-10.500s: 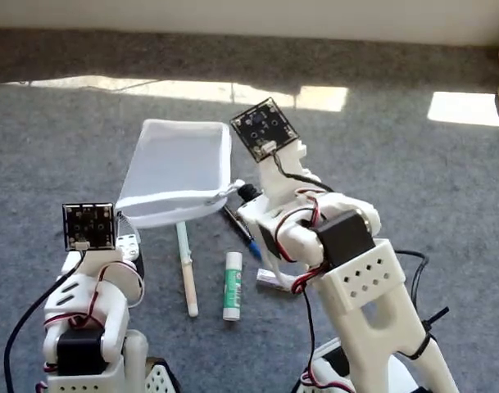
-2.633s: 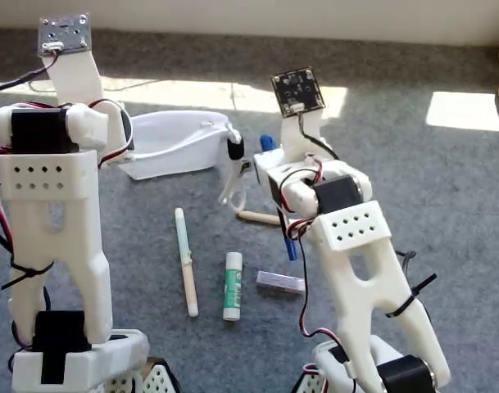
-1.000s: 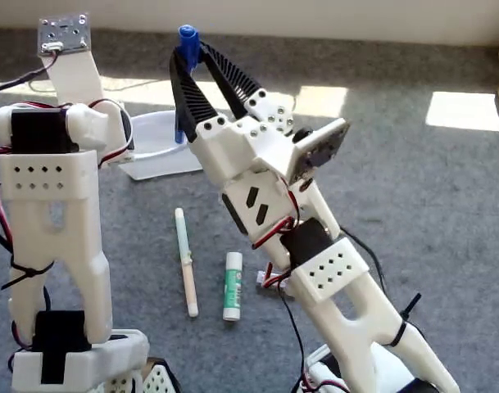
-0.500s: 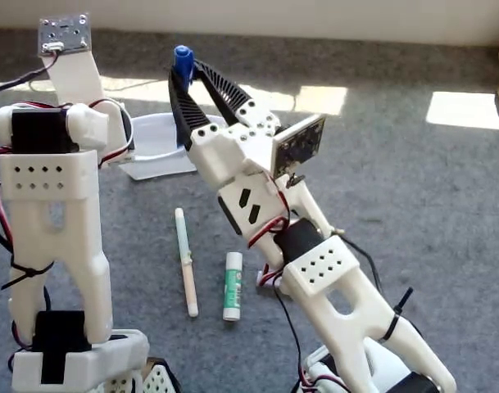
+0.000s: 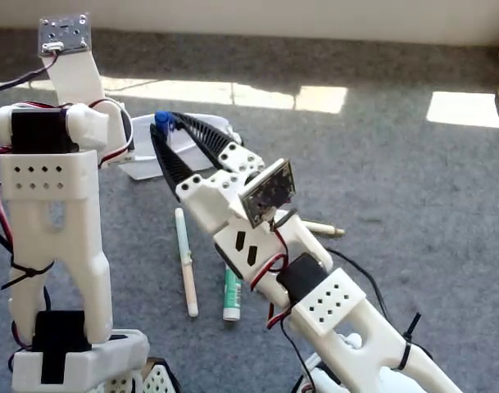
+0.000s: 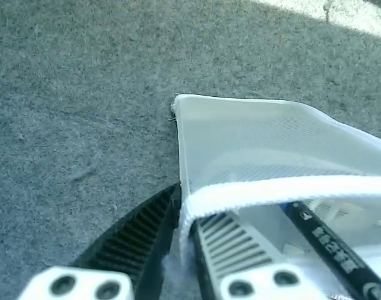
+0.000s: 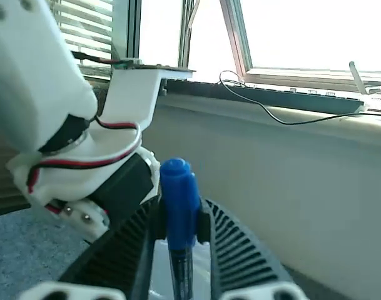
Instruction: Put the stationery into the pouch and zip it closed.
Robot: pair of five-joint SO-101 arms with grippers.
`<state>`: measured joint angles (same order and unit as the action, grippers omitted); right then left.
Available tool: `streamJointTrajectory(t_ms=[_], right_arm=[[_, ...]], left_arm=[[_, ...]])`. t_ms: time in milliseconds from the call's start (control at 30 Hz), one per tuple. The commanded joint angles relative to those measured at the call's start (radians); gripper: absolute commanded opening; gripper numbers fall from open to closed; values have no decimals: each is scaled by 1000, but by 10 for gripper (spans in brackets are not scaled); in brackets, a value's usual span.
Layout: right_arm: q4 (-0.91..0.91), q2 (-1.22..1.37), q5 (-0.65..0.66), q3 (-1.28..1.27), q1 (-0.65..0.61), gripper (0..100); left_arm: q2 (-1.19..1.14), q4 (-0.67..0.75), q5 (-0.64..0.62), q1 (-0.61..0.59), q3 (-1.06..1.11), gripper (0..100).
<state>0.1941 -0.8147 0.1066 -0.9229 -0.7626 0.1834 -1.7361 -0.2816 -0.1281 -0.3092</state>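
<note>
The grey carpet lies under everything. The white mesh pouch is open, and the left gripper pinches its rim tight. The right gripper squeezes a blue pen and holds it upright, with its low end poking into the pouch mouth. A white pen, a glue stick and a wooden pencil lie on the carpet nearby.

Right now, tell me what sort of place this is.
Likely an indoor room, perhaps a home or office: grey carpet as the work surface, sun patches across it, and a large window behind.
</note>
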Motion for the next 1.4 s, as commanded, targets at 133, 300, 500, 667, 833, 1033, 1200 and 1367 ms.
streamJointTrajectory(t_ms=[133, 300, 500, 667, 833, 1033, 1200, 1367], right_arm=[[-119, -56, 18, 10, -19, 11], [-177, -54, 15, 10, -19, 29], [-228, -59, 14, 10, -19, 146], [-252, -61, 14, 12, -16, 146], [-450, -88, 14, 87, -15, 146], [-736, -153, 11, 213, -21, 145], [-888, -154, -78, 271, -22, 145], [-954, -153, -110, 269, -87, 145]], left_arm=[[7, -5, -12, 25, -30, 6], [4, -5, -12, 25, -28, 6], [1, -5, -12, 25, -28, 6], [1, -5, -12, 24, -28, 6], [5, -3, -12, -24, -35, 6], [7, -3, -12, -82, -36, 6], [7, 0, -43, -136, -53, 6], [8, 3, -46, -191, -74, 6]])
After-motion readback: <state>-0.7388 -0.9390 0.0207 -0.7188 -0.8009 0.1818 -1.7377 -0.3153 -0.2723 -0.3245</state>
